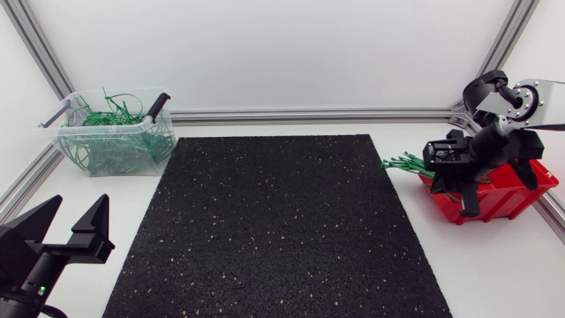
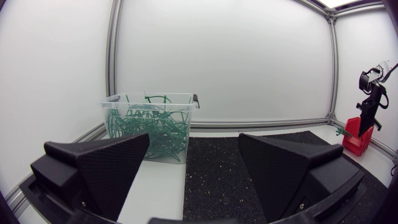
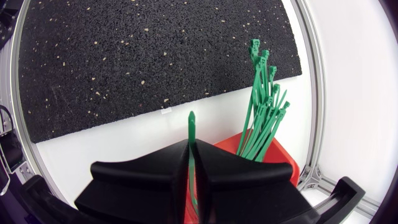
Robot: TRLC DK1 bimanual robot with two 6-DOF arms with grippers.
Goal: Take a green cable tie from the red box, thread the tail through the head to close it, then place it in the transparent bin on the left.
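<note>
My right gripper (image 1: 463, 196) hangs over the red box (image 1: 508, 196) at the table's right side. In the right wrist view this gripper (image 3: 189, 149) is shut on one green cable tie (image 3: 191, 126), whose pointed end sticks out ahead of the fingertips. A bundle of green ties (image 3: 263, 107) leans out of the red box (image 3: 277, 158) beside it, toward the black mat (image 1: 274, 230). The transparent bin (image 1: 115, 134) at the far left holds a tangle of looped green ties. My left gripper (image 1: 78, 210) rests open at the near left with nothing between its fingers, and the bin (image 2: 151, 124) stands ahead of it.
The black speckled mat (image 3: 149, 56) covers the middle of the table. An aluminium frame rail (image 1: 309, 115) runs along the back edge and down both sides. White tabletop (image 1: 415, 230) shows between the mat and the red box.
</note>
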